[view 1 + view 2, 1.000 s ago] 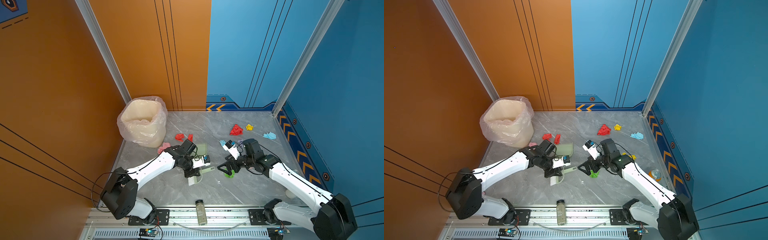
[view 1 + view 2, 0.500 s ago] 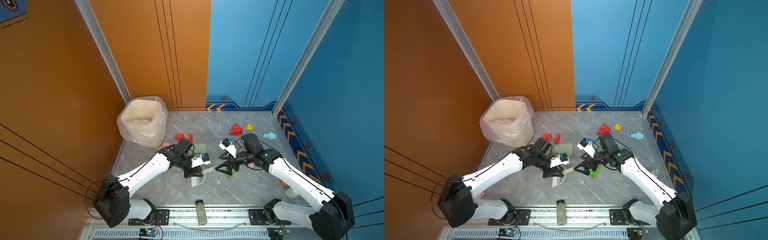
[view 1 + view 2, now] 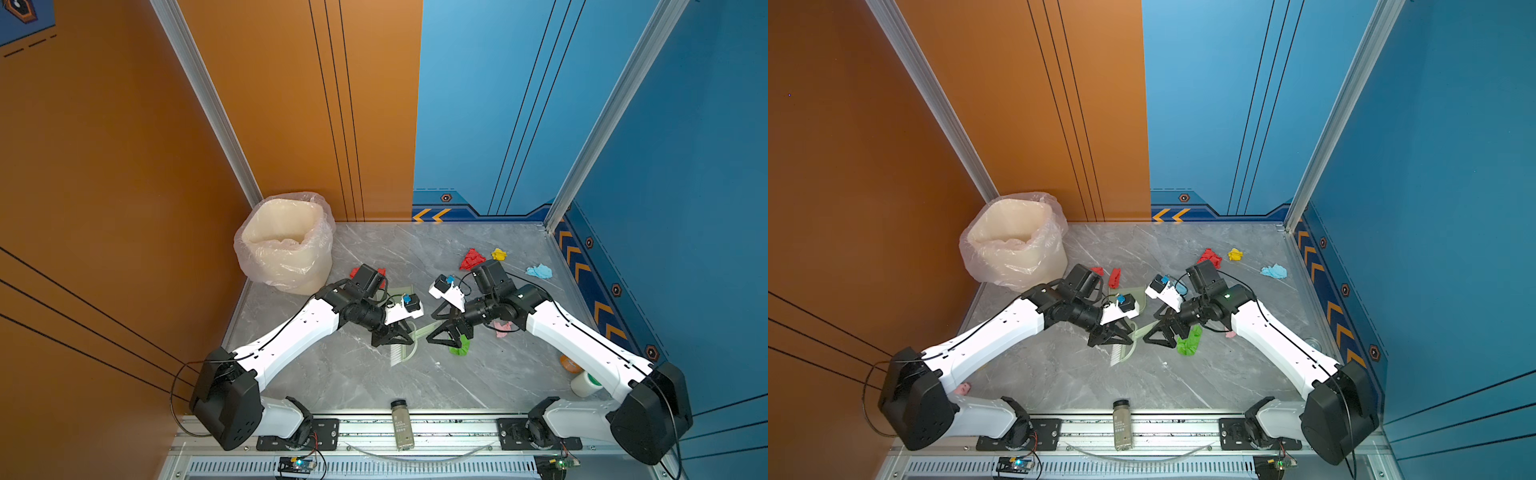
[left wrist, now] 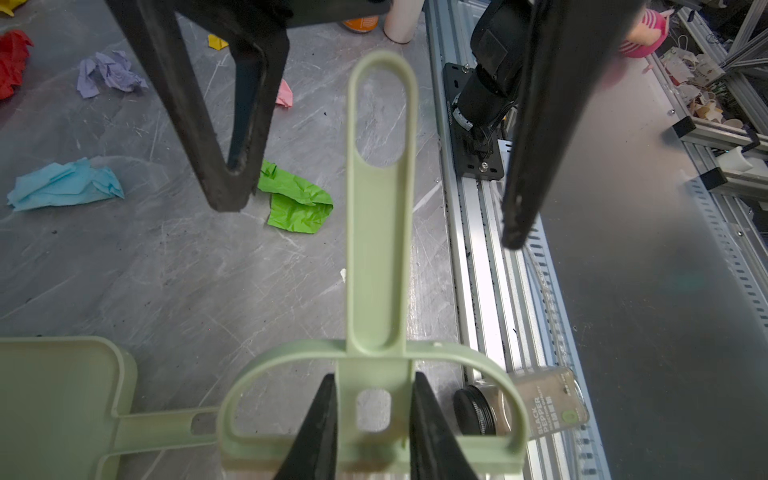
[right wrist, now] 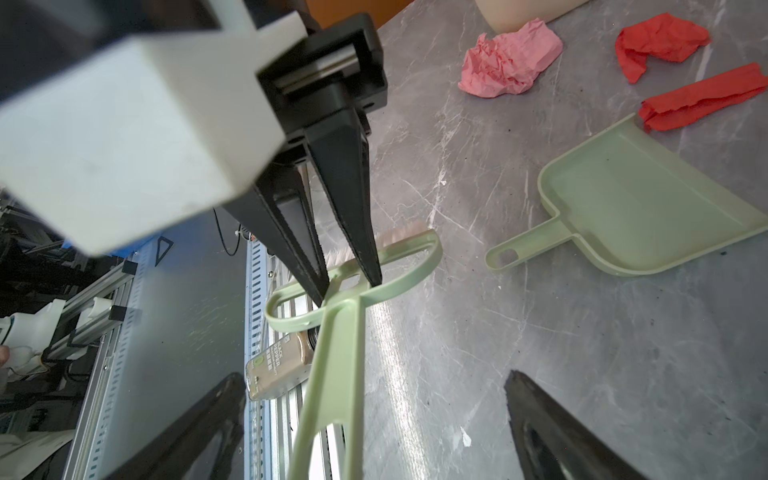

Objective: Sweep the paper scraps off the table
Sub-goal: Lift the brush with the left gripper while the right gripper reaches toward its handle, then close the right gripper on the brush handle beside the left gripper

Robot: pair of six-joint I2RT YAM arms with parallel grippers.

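Observe: the left gripper [image 4: 374, 399] pinches the pale green plastic brush [image 4: 378, 249]; the right gripper [image 5: 372, 376] is spread wide astride its handle. Crumpled coloured paper scraps [image 4: 297, 203] lie scattered across your grey marble-patterned table [image 3: 353, 374]; none swept yet

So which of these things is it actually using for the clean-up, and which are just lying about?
For the job:
paper scraps
brush
dustpan
bin, probably

Just lying about:
pepper jar
orange tin
white container
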